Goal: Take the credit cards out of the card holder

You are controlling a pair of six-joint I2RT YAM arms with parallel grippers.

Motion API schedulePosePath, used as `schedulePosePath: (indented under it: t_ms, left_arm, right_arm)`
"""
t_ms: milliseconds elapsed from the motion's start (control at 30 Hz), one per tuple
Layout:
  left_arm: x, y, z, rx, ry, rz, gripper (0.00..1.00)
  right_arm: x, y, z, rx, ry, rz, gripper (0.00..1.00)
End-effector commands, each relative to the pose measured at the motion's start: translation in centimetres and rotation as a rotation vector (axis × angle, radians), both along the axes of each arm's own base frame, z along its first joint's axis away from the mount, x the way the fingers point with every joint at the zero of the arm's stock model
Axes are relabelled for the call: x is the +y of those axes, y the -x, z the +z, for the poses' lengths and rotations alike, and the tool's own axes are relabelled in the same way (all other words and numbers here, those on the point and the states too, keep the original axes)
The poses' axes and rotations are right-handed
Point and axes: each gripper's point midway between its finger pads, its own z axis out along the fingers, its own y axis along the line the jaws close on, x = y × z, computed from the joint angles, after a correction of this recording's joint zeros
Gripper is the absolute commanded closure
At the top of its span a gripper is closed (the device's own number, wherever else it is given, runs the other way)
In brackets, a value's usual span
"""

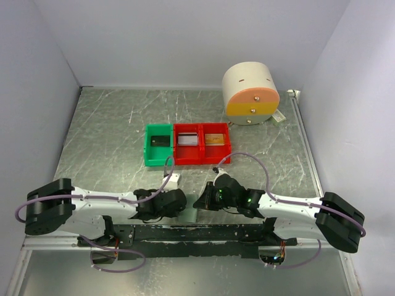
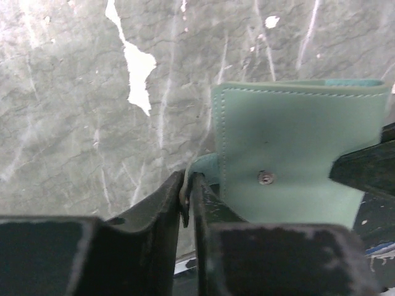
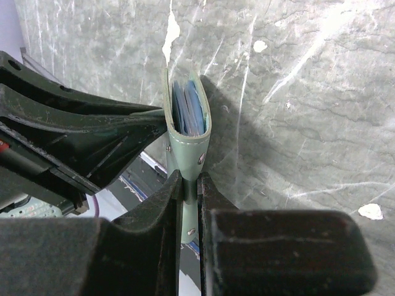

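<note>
Right wrist view: right claw (image 3: 190, 185) clamped on side edge of card holder (image 3: 185, 148), seen edge-on, long axis running straight away from claw, mouth at far end. Credit cards (image 3: 188, 111) visible in mouth as blue edges, all pocketed. Left wrist view: left claw (image 2: 187, 197) pinched nearly together on one flap corner, apparently gripping. Located at near edge of desk (image 3: 308, 92), midway between both arms. Judgement: extraction calls for pull along long axis, out through mouth; neither claw free.

White arm links (image 1: 102, 200) with bulky black joints (image 1: 48, 206), looping lilac cables (image 1: 247, 153) and small green lights (image 1: 249, 200).
</note>
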Motion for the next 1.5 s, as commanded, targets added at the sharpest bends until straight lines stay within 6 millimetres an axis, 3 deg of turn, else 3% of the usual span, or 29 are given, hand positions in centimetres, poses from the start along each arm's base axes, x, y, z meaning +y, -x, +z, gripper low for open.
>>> schedulePosePath:
  t_ms: [0, 300, 467, 567, 800, 1000, 1100, 1467]
  left_arm:
    - [-1.8, -0.6, 1.3, -0.012, 0.023, -0.004, 0.82]
    - [-1.8, -0.9, 2.5, -0.035, 0.075, 0.016, 0.93]
    - [-1.3, -1.0, 4.4, -0.056, 0.158, 0.046, 0.93]
    - [-1.2, -0.9, 5.5, -0.066, 0.231, 0.051, 0.93]
    - [-1.2, -0.8, 7.5, -0.079, 0.308, 0.049, 0.93]
    - [-2.0, -0.9, 7.9, -0.078, 0.304, 0.034, 0.93]
    - [-2.2, -0.9, 7.8, -0.076, 0.28, 0.031, 0.93]
    - [-2.6, -0.9, 8.7, -0.091, 0.335, 0.018, 0.93]
  right_arm:
    - [0.5, -0.4, 0.8, -0.02, -0.019, 0.006, 1.0]
    - [-0.3, -0.5, -0.1, -0.024, 0.028, -0.004, 1.0]
    - [-1.3, -1.8, -0.3, -0.056, 0.116, -0.002, 0.78]
    - [-2.0, -3.0, -0.3, -0.072, 0.167, -0.001, 0.6]
    - [-2.7, -3.1, -0.2, -0.06, 0.236, 0.067, 0.5]
    - [-0.3, -1.5, 3.0, -0.095, 0.075, 0.194, 0.36]
    - [0.7, -1.1, 3.7, -0.102, 0.053, 0.209, 0.34]
    - [2.4, -0.3, 1.8, -0.094, 0.187, 0.237, 0.33]
